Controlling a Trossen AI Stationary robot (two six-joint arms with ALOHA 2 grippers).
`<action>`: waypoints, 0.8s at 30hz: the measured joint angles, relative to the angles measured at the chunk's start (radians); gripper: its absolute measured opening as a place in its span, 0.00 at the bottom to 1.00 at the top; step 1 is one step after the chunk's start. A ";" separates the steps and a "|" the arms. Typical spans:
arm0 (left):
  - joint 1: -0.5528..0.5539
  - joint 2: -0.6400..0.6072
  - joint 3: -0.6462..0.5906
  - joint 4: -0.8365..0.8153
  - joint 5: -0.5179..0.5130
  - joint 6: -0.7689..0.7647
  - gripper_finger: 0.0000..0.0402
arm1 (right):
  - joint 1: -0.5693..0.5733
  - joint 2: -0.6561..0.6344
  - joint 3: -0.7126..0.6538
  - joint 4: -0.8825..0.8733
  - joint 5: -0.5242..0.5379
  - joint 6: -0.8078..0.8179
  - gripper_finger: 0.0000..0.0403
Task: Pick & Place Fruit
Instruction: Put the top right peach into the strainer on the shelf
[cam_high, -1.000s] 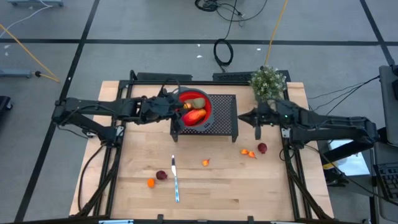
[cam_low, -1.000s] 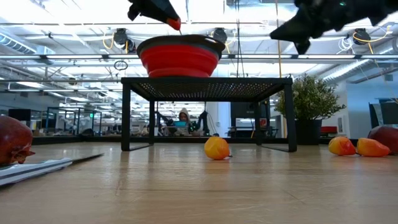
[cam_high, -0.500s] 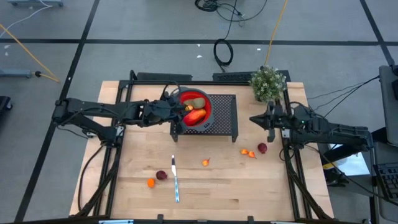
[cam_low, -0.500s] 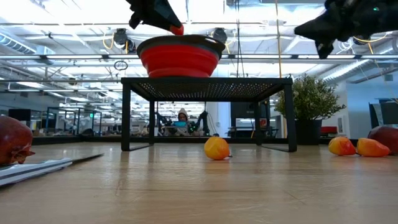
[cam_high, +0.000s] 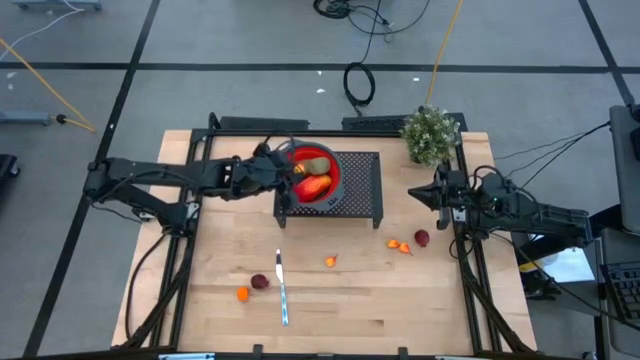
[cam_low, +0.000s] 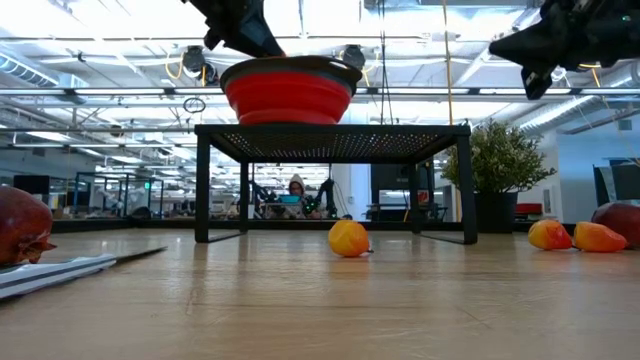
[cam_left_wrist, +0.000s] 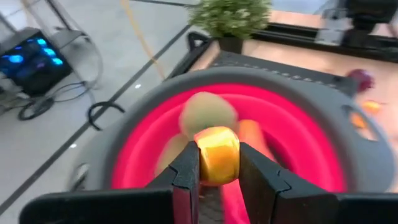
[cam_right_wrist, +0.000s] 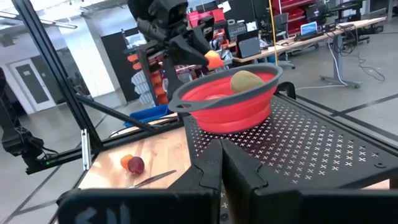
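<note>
My left gripper (cam_high: 291, 170) reaches in from the table's left and is shut on a tiny orange fruit (cam_left_wrist: 216, 154) at the left rim of the red bowl (cam_high: 338, 174). The bowl stands on a black rack (cam_high: 365, 190) and holds a brown-green kiwi-like fruit (cam_high: 316, 164) and a red-orange oval one (cam_high: 314, 186). Lying on the table are a dark red fruit (cam_high: 260, 282) beside an orange one (cam_high: 242, 294), an orange one (cam_high: 330, 261), two small orange ones (cam_high: 399, 245), and a dark red one (cam_high: 422, 238). My right gripper (cam_high: 413, 194) is shut and hangs in the air right of the rack. My left gripper pinches the tiny orange fruit (cam_right_wrist: 213, 60) between its two fingers (cam_left_wrist: 186, 171), one on each side of it. The fingers come from the table's left, slanting down toward the bowl. The fruit is lifted clear, over the bowl's left rim (cam_left_wrist: 118, 143).
A silver knife (cam_high: 282, 290) lies near the table's front, beside the dark red fruit. A potted plant (cam_high: 431, 133) stands at the far right corner. The rack's right half is bare mesh (cam_right_wrist: 323, 146). Bare wood lies in front of the rack.
My right arm has drawn back from beside the rack toward the table's right edge, staying raised. My left gripper has come down a little toward the bowl with the orange fruit still between its fingers.
</note>
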 joint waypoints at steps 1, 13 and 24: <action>0.008 0.000 0.000 0.001 -0.011 0.004 0.20 | 0.000 -0.001 -0.002 0.000 0.000 0.000 0.00; 0.098 0.000 -0.053 0.163 0.071 0.025 0.20 | 0.000 0.000 -0.005 0.000 0.000 0.000 0.00; 0.164 -0.059 -0.182 0.354 0.212 -0.001 0.20 | 0.000 0.000 -0.005 -0.021 0.000 0.060 0.00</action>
